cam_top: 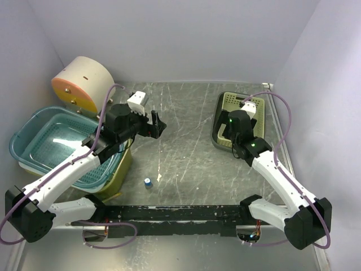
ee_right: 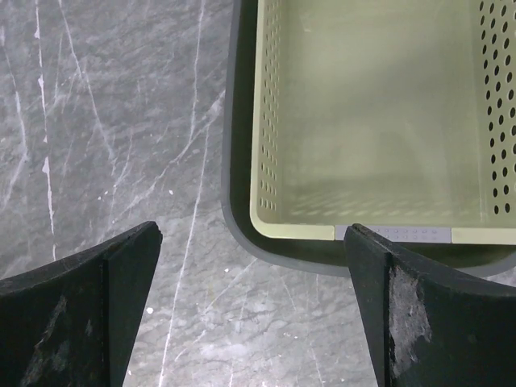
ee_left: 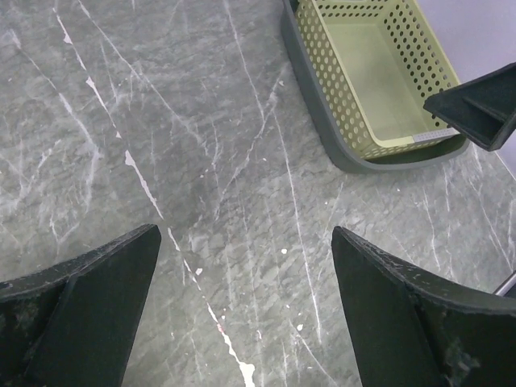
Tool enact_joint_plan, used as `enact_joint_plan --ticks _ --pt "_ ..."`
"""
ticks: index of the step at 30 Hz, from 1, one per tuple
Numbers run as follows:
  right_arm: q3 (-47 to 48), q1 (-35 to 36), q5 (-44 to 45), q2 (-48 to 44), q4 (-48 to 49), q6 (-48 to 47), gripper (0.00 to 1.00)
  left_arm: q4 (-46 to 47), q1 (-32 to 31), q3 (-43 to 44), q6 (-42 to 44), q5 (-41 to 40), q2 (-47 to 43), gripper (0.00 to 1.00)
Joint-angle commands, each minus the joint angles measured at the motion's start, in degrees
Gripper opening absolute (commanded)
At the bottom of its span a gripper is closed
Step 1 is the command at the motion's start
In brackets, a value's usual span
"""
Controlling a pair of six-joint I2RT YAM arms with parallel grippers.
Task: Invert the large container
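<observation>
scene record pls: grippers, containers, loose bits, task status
left gripper: jaws open, empty, over bare table
right gripper: jaws open, empty, over near rim of green basket
teal tub: far left, upright, stacked on yellow-green bin
green basket: right side, upright, looks empty, nested in gray tray
drum: back left, on its side
blue cap: on table, right of bin
status: nothing flipped yet
</observation>
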Motion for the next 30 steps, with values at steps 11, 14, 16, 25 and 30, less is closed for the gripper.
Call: enact_joint_plan --ticks 11,14,16,25,30 --pt "-0.8 -0.2 0.2 -1.4 0.1 0.4 0.99 3.9 -1.1 -2.2 1.7 5.3 -0.9 0.99" --pt "0.2 -0.2 1.3 0.8 0.9 1.1 0.99 2.8 -7.8 -1.4 3.8 -0.4 1.7 0.99" --pt "2.1 -0.2 1.2 3.4 2.9 -0.7 0.99 1.0 -13.1 1.0 5.0 -4.5 4.8 0.99" --pt "26.9 -11.9 -6.9 33.3 -7.8 2.3 0.61 -1.0 -15.0 1.6 1.0 -7.2 4.7 0.99" --pt "32.4 -12.6 -6.6 42.9 -9.5 -1.0 0.61 -4.6 -15.0 1.4 0.6 -9.8 3.1 0.99"
